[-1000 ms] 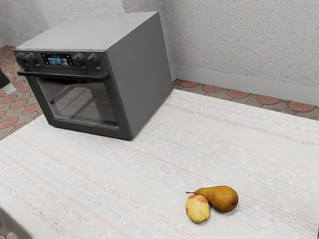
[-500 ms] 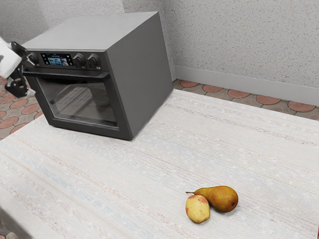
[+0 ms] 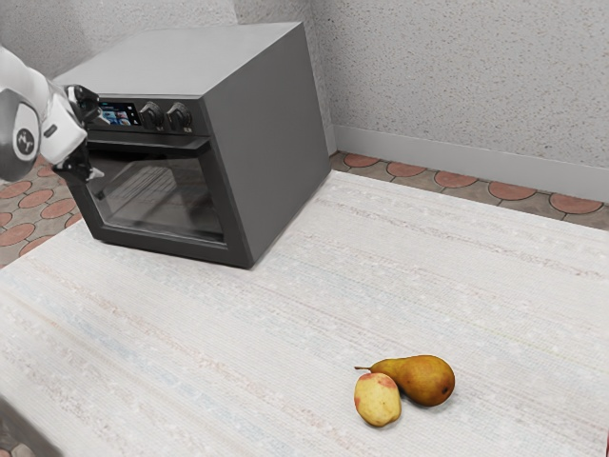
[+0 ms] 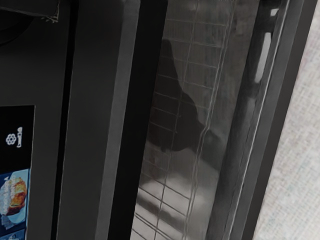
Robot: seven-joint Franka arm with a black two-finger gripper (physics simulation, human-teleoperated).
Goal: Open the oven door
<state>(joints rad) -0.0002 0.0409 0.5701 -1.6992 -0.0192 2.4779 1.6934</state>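
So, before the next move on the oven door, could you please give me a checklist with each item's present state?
1. Gripper open for the approach: ok, its fingers stand apart.
2. Handle gripped: not ok, the gripper is at its end nearer the exterior view's left, but not shut on it.
3. Depth right for closing on the handle: cannot tell.
4. Oven door shut before the pull: ok.
5. Pear and yellow fruit out of the door's likely swing: ok, they lie well off to the exterior view's right.
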